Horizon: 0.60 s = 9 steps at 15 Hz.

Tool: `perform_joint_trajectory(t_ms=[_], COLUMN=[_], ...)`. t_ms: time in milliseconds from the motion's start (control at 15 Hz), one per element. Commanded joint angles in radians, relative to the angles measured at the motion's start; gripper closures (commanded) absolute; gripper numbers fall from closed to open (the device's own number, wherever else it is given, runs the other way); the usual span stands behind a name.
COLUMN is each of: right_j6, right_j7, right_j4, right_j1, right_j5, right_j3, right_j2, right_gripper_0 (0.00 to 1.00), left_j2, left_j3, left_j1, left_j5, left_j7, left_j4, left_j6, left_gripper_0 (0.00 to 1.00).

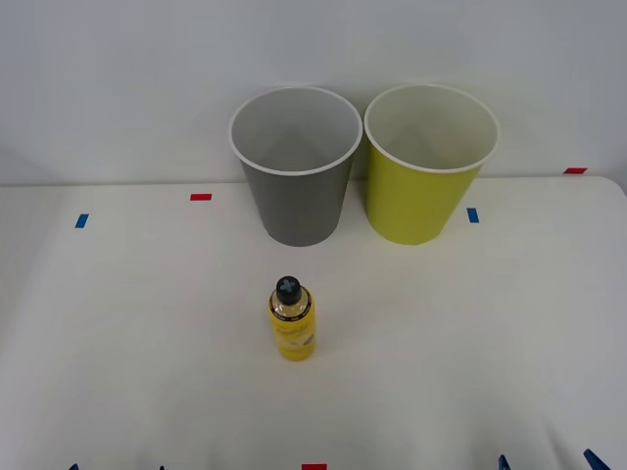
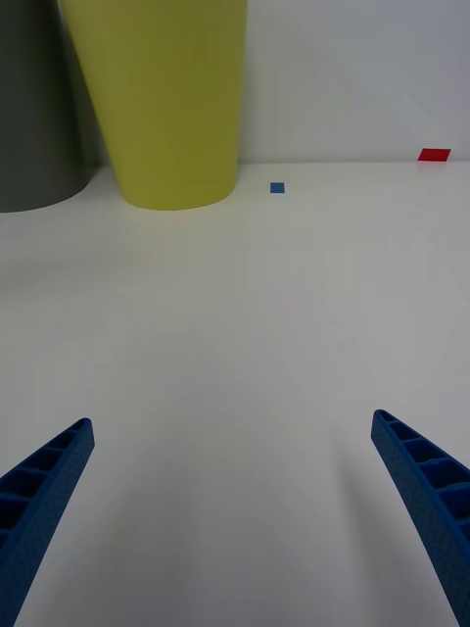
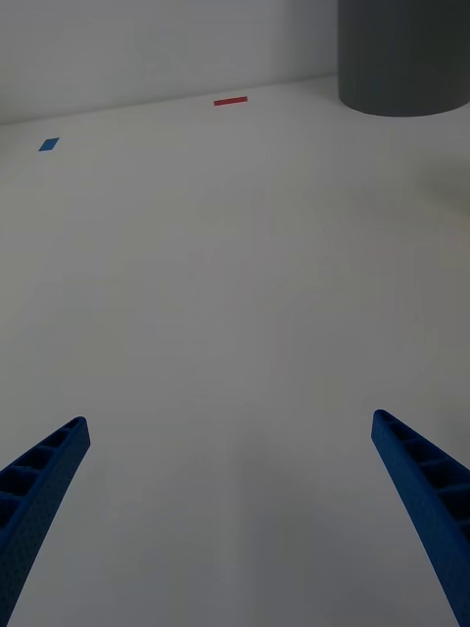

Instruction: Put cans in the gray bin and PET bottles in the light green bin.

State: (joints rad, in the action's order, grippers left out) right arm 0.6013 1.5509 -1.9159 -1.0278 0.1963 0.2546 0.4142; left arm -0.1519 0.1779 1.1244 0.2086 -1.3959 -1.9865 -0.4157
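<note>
Holding spread-fingered right gripper [image 2: 235, 509] still, away from upright PET bottle [image 1: 291, 321] mid-table before gray bin [image 1: 295, 166], not yet pinching label or lifting clear over light green bin [image 1: 428, 164]; left gripper [image 3: 235, 509] likewise spread, idle.

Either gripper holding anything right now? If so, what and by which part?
Nothing held. The left gripper and right gripper are both open over bare table; the PET bottle stands untouched before the gray bin.
</note>
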Motion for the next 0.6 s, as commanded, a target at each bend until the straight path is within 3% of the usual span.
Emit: perform_joint_trajectory(t_ms=[67, 600], right_j6=[0.000, 0.000], right_j7=[0.000, 0.000], right_j4=[0.000, 0.000], right_j1=[0.000, 0.000], right_j5=[0.000, 0.000], right_j3=[0.000, 0.000], right_j2=[0.000, 0.000], right_gripper_0=[0.01, 0.01], left_j2=[0.000, 0.000], left_j3=[0.000, 0.000], left_j1=[0.000, 0.000], left_j5=[0.000, 0.000], left_j7=[0.000, 0.000], left_j4=[0.000, 0.000], left_j6=[0.000, 0.000], left_gripper_0=[0.00, 0.00])
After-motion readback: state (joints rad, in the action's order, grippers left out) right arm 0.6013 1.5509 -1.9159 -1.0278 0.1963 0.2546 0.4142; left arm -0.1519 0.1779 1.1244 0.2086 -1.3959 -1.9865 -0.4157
